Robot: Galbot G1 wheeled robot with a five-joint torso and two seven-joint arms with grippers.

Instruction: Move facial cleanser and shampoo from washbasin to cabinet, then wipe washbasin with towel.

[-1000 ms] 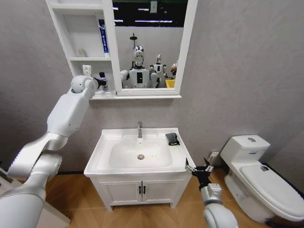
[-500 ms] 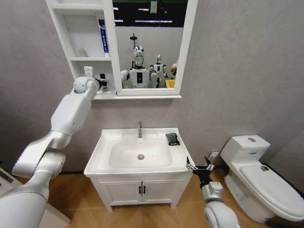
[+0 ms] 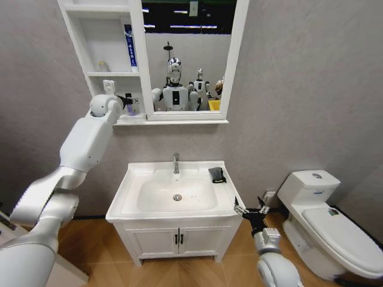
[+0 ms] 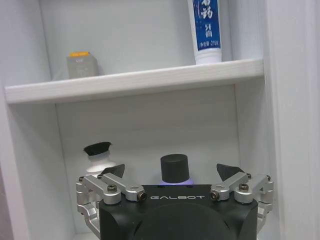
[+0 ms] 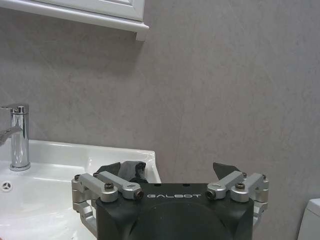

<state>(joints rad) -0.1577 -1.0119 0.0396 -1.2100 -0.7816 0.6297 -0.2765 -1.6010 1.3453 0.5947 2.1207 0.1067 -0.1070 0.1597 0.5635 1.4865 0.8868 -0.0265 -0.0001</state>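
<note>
The left gripper (image 4: pixel 172 175) stands with jaws apart before the cabinet (image 4: pixel 135 80); a black-capped bottle (image 4: pixel 174 167) sits between them, unclamped. Pulling back crookedly could topple it. The right gripper (image 3: pixel 252 213), also apart, waits beside the washbasin (image 3: pixel 128 185), near the towel (image 3: pixel 217 174).

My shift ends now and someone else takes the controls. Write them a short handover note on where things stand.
Left gripper: up at the cabinet's lowest shelf, jaws open around a black-capped bottle standing there; a second black-capped white bottle stands beside it.
Right gripper: low by the washbasin's right front corner, open, holding nothing.
Towel: lying on the basin's right rear rim.
Done: no bottles sit on the basin; a blue-and-white tube stands one shelf up.
Left: clear the left arm, pick up the towel, wipe the basin.
</note>
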